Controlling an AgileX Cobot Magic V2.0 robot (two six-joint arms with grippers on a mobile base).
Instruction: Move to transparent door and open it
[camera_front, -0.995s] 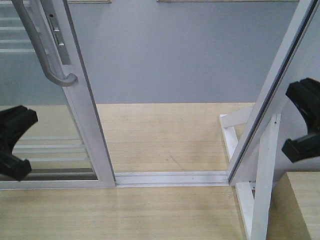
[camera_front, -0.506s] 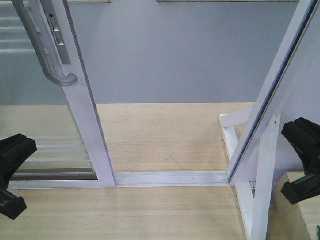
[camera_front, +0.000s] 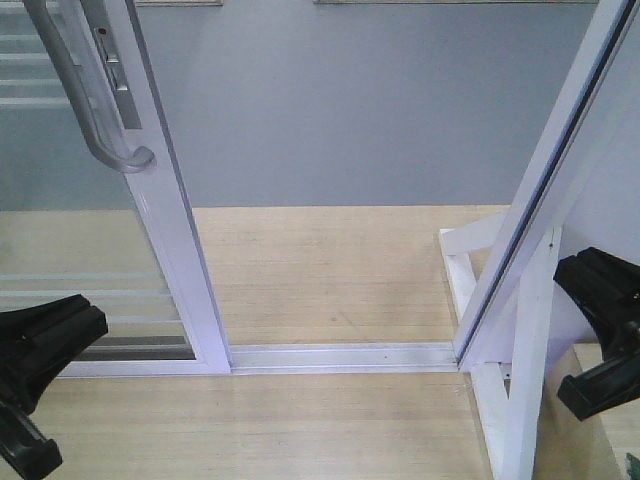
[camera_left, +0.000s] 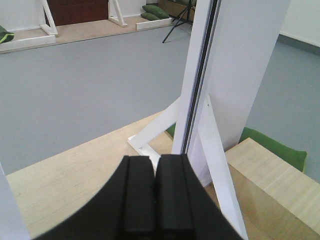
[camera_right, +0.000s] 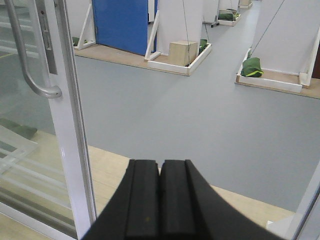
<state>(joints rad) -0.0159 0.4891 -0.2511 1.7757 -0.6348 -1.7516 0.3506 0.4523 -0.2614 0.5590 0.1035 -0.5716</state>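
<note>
The transparent door (camera_front: 90, 260) stands at the left, clear glass in a white frame with thin white bars low down. Its curved grey handle (camera_front: 88, 110) is on the stile beside the gap, and shows again as the handle (camera_right: 30, 70) in the right wrist view. A wide opening lies between the door's stile (camera_front: 175, 250) and the white frame post (camera_front: 545, 190) on the right. My left gripper (camera_front: 30, 385) hangs low at the bottom left, in front of the glass. My right gripper (camera_front: 605, 335) is low beside the post. Both show shut and empty: left gripper (camera_left: 155, 159), right gripper (camera_right: 160, 162).
A white floor track (camera_front: 340, 355) crosses the wooden platform (camera_front: 330, 270) between door and post. White diagonal braces (camera_front: 528, 360) prop the post. A pale wooden box (camera_front: 605, 420) sits at the bottom right, with a green cushion (camera_left: 272, 145) behind it. Grey floor (camera_front: 350, 110) lies beyond the opening.
Both grippers have dropped lower in the front view, the left also shifting slightly right. The door and its handle have not moved.
</note>
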